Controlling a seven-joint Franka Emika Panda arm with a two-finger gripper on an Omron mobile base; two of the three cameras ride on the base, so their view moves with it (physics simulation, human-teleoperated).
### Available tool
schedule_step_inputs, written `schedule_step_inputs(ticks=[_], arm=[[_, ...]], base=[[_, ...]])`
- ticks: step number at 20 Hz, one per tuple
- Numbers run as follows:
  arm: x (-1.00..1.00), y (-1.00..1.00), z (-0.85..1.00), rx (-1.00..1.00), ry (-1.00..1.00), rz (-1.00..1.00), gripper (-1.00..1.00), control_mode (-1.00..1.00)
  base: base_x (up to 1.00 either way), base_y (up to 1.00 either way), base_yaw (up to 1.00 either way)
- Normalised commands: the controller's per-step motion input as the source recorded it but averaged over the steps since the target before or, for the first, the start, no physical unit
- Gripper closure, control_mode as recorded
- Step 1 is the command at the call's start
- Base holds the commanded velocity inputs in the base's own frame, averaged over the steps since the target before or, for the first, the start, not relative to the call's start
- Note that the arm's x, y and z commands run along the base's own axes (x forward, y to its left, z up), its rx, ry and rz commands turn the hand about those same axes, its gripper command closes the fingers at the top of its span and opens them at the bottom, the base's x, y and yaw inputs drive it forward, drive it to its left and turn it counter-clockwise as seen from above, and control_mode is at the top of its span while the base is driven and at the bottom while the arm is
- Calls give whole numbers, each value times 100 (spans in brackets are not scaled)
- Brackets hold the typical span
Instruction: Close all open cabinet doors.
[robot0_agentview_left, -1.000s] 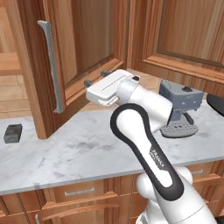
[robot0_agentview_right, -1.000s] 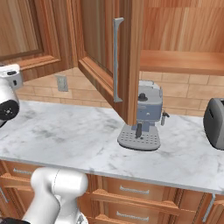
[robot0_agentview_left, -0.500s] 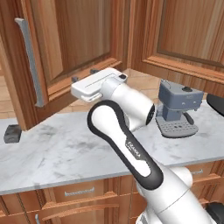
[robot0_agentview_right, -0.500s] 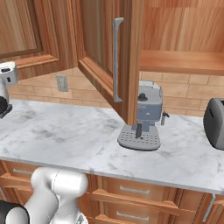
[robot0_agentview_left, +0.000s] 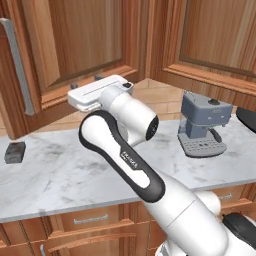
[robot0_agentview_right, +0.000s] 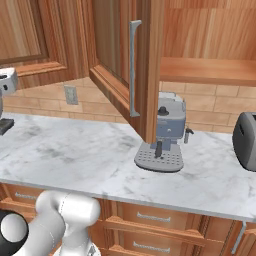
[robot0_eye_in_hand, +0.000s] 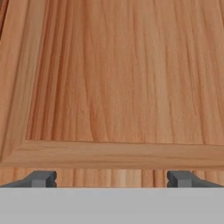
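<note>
A marble worktop (robot0_agentview_left: 60, 175) runs beneath reddish-brown wall cabinets, with drawer fronts (robot0_agentview_right: 150, 217) below it. A grey espresso machine (robot0_agentview_left: 202, 125) stands on the worktop, a dark toaster (robot0_agentview_right: 245, 141) well to its right and a small dark block (robot0_agentview_left: 15, 151) near the left end. One cabinet door (robot0_agentview_left: 75, 50) hangs open over the worktop, its silver bar handle (robot0_agentview_left: 19, 65) at its left edge. The gripper (robot0_eye_in_hand: 112, 178), fingers spread wide and holding nothing, sits against the door's lower frame.

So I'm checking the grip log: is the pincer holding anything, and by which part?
Nothing is held. The pincer is open, fingertips against the cabinet door panel.
</note>
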Motion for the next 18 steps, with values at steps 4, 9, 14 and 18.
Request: schedule_step_inputs(ticks=[4,9,14,18], arm=[[35,23,1,0,0,-8,-100,-100],[31,18,8,0,0,-8,-100,-100],[24,4,15,0,0,-9,-100,-100],[19,0,23,0,0,-8,-100,-100]], base=[[0,0,0],[0,0,0],[0,0,0],[0,0,0]])
